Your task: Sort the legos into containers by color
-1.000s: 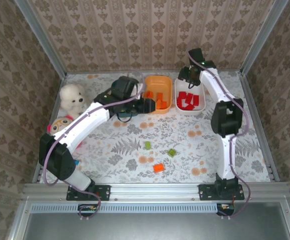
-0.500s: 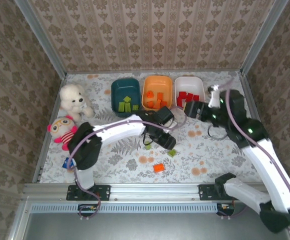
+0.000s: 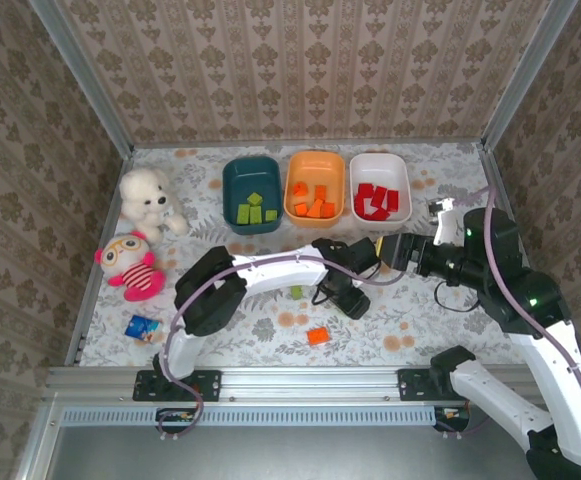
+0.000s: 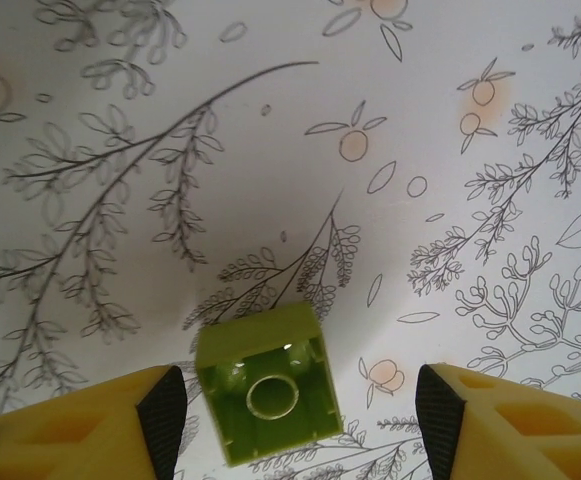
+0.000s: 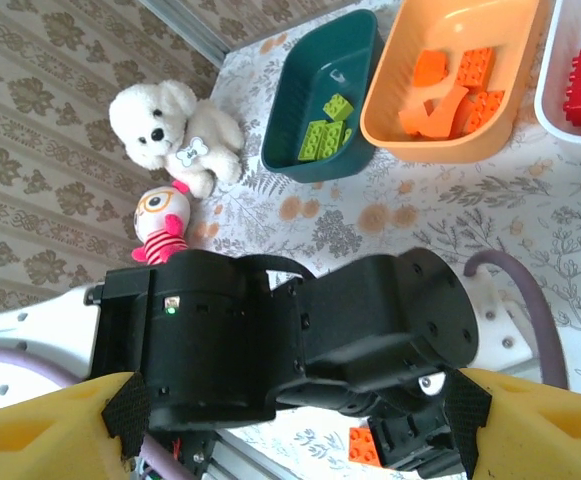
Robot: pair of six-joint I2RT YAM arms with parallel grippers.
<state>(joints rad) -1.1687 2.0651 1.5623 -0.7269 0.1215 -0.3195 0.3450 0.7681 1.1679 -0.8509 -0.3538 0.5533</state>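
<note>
- An orange lego (image 3: 318, 336) lies alone on the table (image 3: 420, 320) at 6 o'clock, near the front rail.
- The left arm (image 3: 260, 270) rises from its base, folds at the elbow and stretches toward 3 o'clock, with its wrist tipped down at the table's middle.
- The left gripper (image 4: 295, 415) hangs over a light green lego (image 4: 268, 395). Its jaws are spread, and the brick rests on the table between the pads (image 4: 162, 415), nearer one of them and ungripped.
- A second green lego (image 3: 295, 292) sits at that gripper's 9 o'clock.
- The right arm (image 3: 515, 290) bows out toward 4 o'clock, its forearm pointing to 9 o'clock.
- The right gripper (image 3: 402, 250) is parted wide and holds nothing. It sits just beside the left wrist, at its 1 o'clock.
- At 12 o'clock stands a row of tubs:
  - The dark teal tub (image 3: 252, 175) holds green bricks (image 3: 254, 210).
  - The orange tub (image 3: 315, 168) holds orange bricks (image 3: 313, 203).
  - The white tub (image 3: 380, 170) holds red bricks (image 3: 375, 200).
</note>
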